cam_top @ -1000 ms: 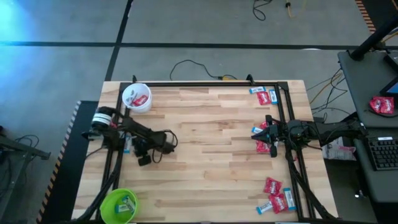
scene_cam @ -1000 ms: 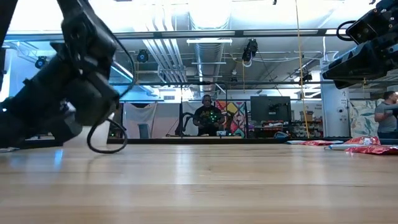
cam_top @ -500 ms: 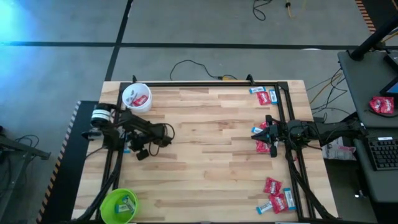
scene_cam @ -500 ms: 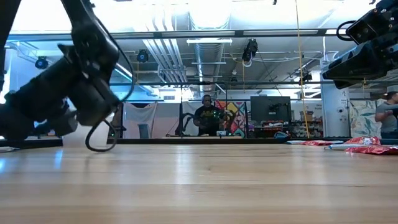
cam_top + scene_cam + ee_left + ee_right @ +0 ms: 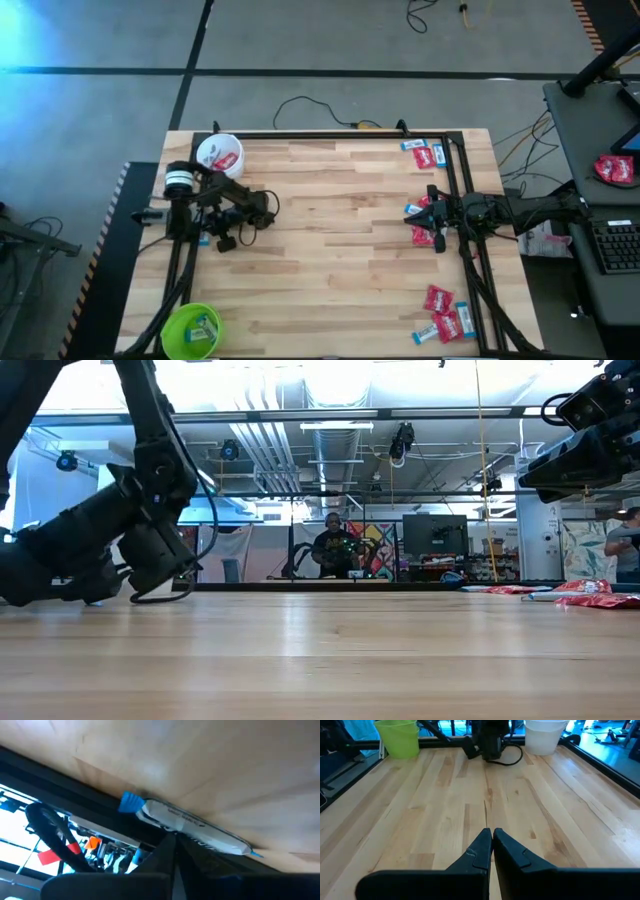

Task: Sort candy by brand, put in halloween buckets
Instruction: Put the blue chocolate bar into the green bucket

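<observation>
My left gripper (image 5: 224, 243) is low over the table's left side, shut, its tips (image 5: 173, 840) pointing at a light blue and white candy (image 5: 192, 824) that lies flat beside the left rail (image 5: 203, 238). The tips stand just short of it. My right gripper (image 5: 411, 213) hovers shut (image 5: 492, 832) over the right side, above red candies (image 5: 424, 236). The white bucket (image 5: 220, 157) holds red pieces at the far left corner. The lime green bucket (image 5: 192, 330) holds blue pieces at the near left corner.
More red and blue candies lie by the far right corner (image 5: 425, 153) and the near right corner (image 5: 443, 318). Black frame rails run along the left (image 5: 182, 270), right (image 5: 458, 170) and far edges. The middle of the wooden table (image 5: 330, 250) is bare. A person sits in the room beyond (image 5: 333, 548).
My left arm has swung toward the far edge, and its gripper has moved a little toward the far and left edges, closer to the blue candy by the rail. The candy has stayed where it was.
</observation>
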Motion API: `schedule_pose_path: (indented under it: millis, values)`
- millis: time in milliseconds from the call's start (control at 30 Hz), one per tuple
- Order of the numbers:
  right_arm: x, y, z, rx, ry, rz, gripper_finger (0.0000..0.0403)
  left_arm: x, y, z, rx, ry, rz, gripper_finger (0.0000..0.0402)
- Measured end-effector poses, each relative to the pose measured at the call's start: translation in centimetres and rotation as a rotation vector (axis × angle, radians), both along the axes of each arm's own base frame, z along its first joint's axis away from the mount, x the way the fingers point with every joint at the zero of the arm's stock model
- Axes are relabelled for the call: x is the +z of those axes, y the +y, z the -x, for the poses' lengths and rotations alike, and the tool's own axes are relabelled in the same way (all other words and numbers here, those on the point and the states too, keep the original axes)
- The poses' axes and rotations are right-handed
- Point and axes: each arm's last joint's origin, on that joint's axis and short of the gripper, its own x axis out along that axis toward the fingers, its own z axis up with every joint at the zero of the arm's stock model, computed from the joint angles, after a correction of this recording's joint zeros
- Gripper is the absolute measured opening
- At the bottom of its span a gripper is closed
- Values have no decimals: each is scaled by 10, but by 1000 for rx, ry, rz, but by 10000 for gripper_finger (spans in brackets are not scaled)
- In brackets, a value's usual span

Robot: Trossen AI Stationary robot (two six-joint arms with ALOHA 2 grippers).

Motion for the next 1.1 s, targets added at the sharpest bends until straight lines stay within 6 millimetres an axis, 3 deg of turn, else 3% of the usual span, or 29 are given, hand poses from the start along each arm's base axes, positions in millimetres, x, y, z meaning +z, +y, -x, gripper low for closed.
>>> schedule_pose_path:
  millis: [167,333,533,733,833,967,1100]
  values:
    - [0,0,0,0,-1,0,9,7,-11,-6,-11,-76,-16,0]
    - [0,0,0,0,-1,0,9,33,-38,-28,-52,-310,1,0]
    - [0,0,0,0,1,0,9,74,-83,-66,-236,-822,10,0]
    - [0,0,0,0,0,0,9,109,-136,-67,-267,-1314,-226,4]
    - [0,0,0,0,0,0,9,116,-160,-65,-254,-1502,-328,26]
    - [0,0,0,0,0,0,9,110,-189,-71,-351,-1692,-440,78]
    - [0,0,0,0,0,0,9,91,-197,-85,-416,-1732,-508,139]
